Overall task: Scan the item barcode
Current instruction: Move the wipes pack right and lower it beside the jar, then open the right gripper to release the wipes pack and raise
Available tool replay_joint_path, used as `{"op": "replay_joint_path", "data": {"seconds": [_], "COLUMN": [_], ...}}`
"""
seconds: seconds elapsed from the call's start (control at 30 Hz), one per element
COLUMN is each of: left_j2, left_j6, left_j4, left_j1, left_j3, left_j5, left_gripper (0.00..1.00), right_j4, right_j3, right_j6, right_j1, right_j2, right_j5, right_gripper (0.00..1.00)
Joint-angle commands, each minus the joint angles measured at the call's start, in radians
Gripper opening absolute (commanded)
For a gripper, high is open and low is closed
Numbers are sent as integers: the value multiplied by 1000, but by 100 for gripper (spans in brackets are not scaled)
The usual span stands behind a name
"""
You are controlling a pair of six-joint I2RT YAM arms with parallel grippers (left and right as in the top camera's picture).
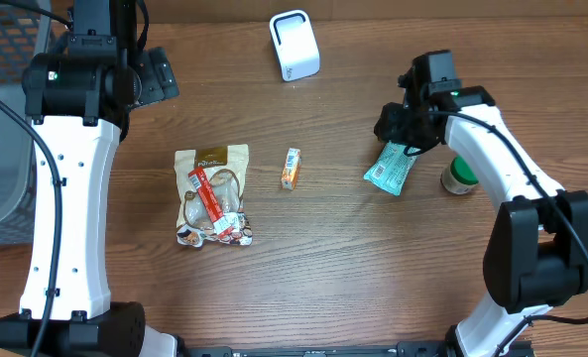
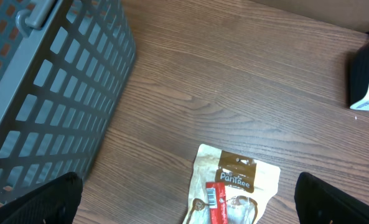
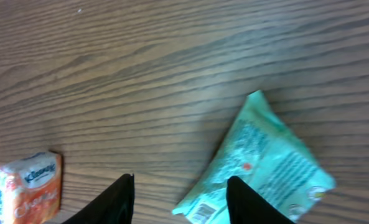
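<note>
A teal snack packet (image 1: 389,169) lies flat on the wooden table, its barcode (image 3: 203,213) at the near corner. My right gripper (image 1: 400,132) hovers just over its upper end. In the right wrist view the right gripper (image 3: 181,186) stands open; one fingertip (image 3: 237,193) overlaps the packet's (image 3: 265,168) edge and nothing is clamped. The white scanner (image 1: 294,45) stands at the back centre. My left gripper (image 1: 157,75) is open at the back left, and in its wrist view the left gripper (image 2: 187,202) is above a tan pouch (image 2: 234,180).
The tan pouch (image 1: 211,193) with a red stick on it lies left of centre. A small orange tissue box (image 1: 291,169) sits mid-table, also in the right wrist view (image 3: 28,186). A green-lidded jar (image 1: 459,177) stands beside the packet. A grey basket (image 1: 1,119) fills the left edge.
</note>
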Motion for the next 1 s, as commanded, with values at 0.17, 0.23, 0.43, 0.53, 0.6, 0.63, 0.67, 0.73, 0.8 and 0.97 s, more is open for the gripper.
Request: {"op": "replay_joint_path", "data": {"seconds": [0.17,0.23,0.43,0.53,0.6,0.63,0.67,0.73,0.8,0.97], "left_j2": [-7,-7,-7,-7,-7,-7,-7,-7,-7,-7], "left_j6": [11,11,11,11,11,11,11,11,11,11], "left_j4": [1,1,1,1,1,1,1,1,1,1], "left_j1": [-6,-6,-6,-6,-6,-6,-6,-6,-6,-6], "left_j3": [8,8,8,8,8,8,8,8,8,8], "left_j5": [-10,-10,-10,-10,-10,-10,-10,-10,-10,-10], "left_gripper": [100,100,100,100,100,100,100,100,100,100], "right_j4": [-12,5,110,182,221,229,228,209,190,152], "right_j3": [-15,-32,-122,-178,-213,-224,-232,-237,-237,-237], "right_j6": [113,122,156,156,156,156,157,176,182,177], "right_j1": [62,77,116,125,126,126,126,124,123,120], "right_j2": [-2,-2,-2,-2,-2,-2,-2,-2,-2,-2], "right_j5": [116,119,180,179,181,190,215,273,320,348], "right_gripper": [47,47,47,47,46,46,46,45,45,45]}}
